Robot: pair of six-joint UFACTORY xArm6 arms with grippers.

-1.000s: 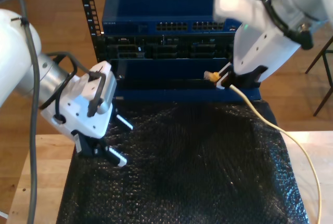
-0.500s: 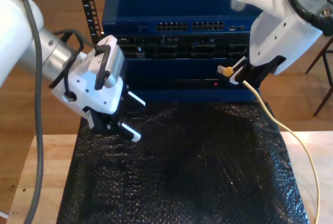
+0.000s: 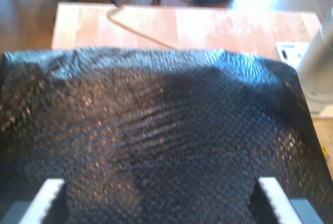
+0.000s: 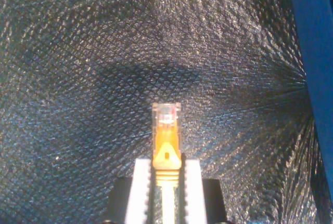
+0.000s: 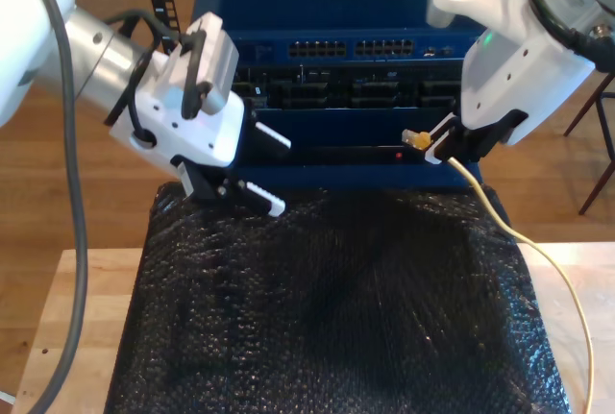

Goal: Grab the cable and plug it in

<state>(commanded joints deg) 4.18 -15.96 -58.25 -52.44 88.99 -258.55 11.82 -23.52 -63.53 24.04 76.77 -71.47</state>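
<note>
The cable is thin and yellow, with a clear plug at its tip. My second gripper is shut on it just behind the plug, at the exterior view's right, in front of the blue rack unit. In the second wrist view the plug sticks out from between the white fingers of my second gripper, above the black mat. My first gripper hangs open at the exterior view's left, over the mat's far edge. Nothing lies between its fingers in the first wrist view, where the cable crosses the wood.
A blue rack switch with rows of ports stands behind the black bubble-wrap mat. The mat covers a wooden table. A dark chair leg shows at the exterior view's right edge.
My first gripper has risen and moved toward the rack, staying open. My second gripper, still holding the plug, rose and moved toward the exterior view's right, then held almost still.
</note>
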